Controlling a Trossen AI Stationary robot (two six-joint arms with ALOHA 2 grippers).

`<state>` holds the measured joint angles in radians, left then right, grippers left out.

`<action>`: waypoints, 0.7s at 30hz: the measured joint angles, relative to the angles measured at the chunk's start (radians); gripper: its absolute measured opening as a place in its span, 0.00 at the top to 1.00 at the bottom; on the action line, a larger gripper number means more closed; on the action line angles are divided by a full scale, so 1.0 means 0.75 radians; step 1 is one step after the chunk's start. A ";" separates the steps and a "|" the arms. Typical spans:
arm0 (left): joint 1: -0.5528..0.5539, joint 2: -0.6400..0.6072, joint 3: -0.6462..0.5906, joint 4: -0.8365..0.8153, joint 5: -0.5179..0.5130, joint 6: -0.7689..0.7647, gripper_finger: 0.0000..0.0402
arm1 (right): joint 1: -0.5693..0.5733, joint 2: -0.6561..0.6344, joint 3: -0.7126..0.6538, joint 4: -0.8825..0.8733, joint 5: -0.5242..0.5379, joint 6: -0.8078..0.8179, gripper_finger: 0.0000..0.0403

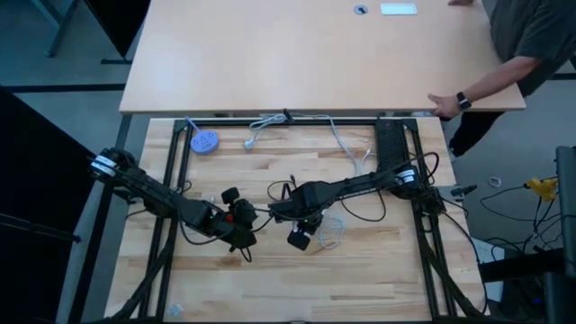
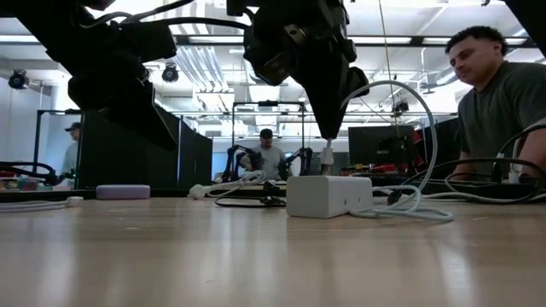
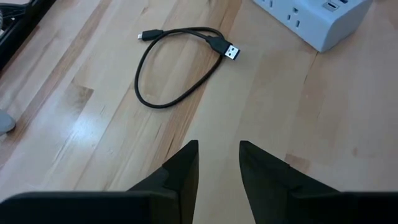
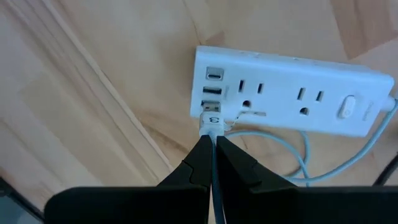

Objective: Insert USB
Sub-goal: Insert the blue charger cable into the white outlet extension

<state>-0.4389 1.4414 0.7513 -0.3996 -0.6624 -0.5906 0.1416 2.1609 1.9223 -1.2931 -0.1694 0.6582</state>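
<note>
- Right hand [image 4: 213,144] pinches the white USB plug [image 4: 211,122] at the white power strip [image 4: 292,93], seen clearly only from its wrist.
- Left hand [image 3: 219,155], part open and empty, faces a black cable [image 3: 177,65].

Bare wood fills the frame's lower half; cables [image 1: 346,148], a blue disc [image 1: 204,141] and the power strip [image 1: 328,229] crowd the centre and top.

A white USB plug [image 4: 210,122] on its white cable [image 4: 292,155] hangs upright with its metal tip at the power strip's [image 4: 292,93] lowest USB port, the strip lying flat on the wooden table.
</note>
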 joint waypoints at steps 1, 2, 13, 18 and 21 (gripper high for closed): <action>0.000 0.000 0.000 -0.001 0.001 0.001 0.74 | 0.000 0.000 -0.007 0.009 0.000 0.001 1.00; 0.000 0.000 -0.001 -0.001 0.001 0.001 0.74 | 0.000 0.001 -0.015 0.019 0.000 0.001 1.00; 0.000 0.000 -0.001 0.000 0.000 0.005 0.74 | -0.001 0.002 0.004 0.046 -0.004 0.020 1.00; 0.000 0.000 -0.002 0.045 0.000 0.010 0.74 | -0.007 0.002 0.006 0.048 -0.007 0.021 1.00; -0.001 0.007 -0.002 0.257 0.002 0.177 0.74 | -0.009 0.002 0.006 0.051 -0.007 0.020 1.00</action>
<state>-0.4397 1.4466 0.7498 -0.2071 -0.6611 -0.4576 0.1345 2.1624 1.9266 -1.2548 -0.1749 0.6732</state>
